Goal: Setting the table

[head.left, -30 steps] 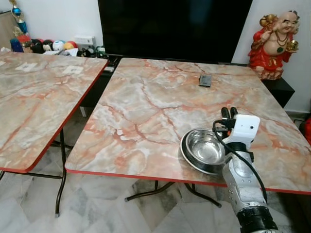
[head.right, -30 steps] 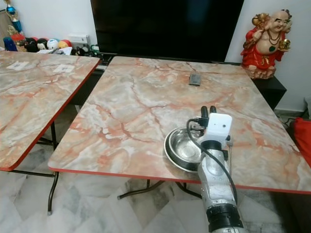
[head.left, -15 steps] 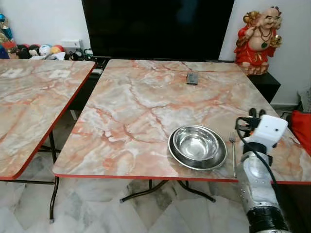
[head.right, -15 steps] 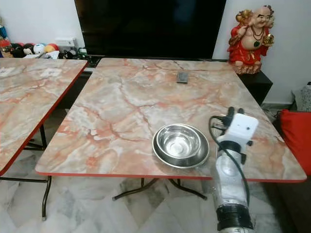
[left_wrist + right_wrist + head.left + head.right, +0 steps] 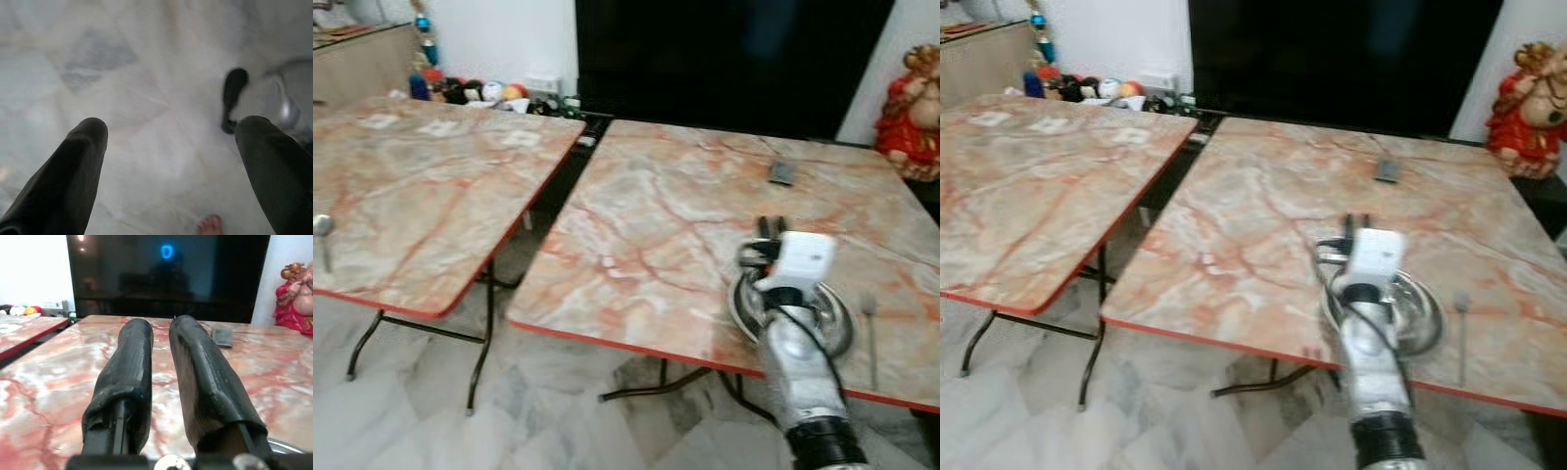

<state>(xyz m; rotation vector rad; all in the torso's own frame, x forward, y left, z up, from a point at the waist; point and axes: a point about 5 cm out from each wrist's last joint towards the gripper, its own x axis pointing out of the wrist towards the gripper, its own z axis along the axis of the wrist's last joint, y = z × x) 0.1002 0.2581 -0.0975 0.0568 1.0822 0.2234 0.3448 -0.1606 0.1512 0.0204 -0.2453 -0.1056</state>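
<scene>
We take the steel bowl (image 5: 822, 318) as our landmark: it sits nested on a steel plate (image 5: 1427, 333) near the front red-edged border of the right table (image 5: 656, 225), with a fork (image 5: 870, 333) lying on the table just beside the bowl, on its right. We judge the bowl and plate to be light, stiff and slick polished metal, unlikely to break but prone to slide on the smooth marble-pattern top and to clatter if nudged; the rim is the sensible place to take either, pinched from above over the edge. The fork looks thin and flat against the table, so we would expect it to be awkward to lift and best taken across its handle near the middle. Our right gripper (image 5: 770, 229) hovers above the table at the bowl's far left rim, its arm crossing over the bowl, jaws slightly apart and empty, pointing toward the dark screen (image 5: 166, 274) beyond the bowl; so bowl and plate lie behind and under the jaws, not between them. Our left gripper (image 5: 171, 142) hangs over the pale floor (image 5: 122, 73), jaws spread wide with nothing in them, well apart from the bowl. Well to the bowl's left, a spoon-like utensil (image 5: 322, 235) rests on the left table (image 5: 421, 196).
</scene>
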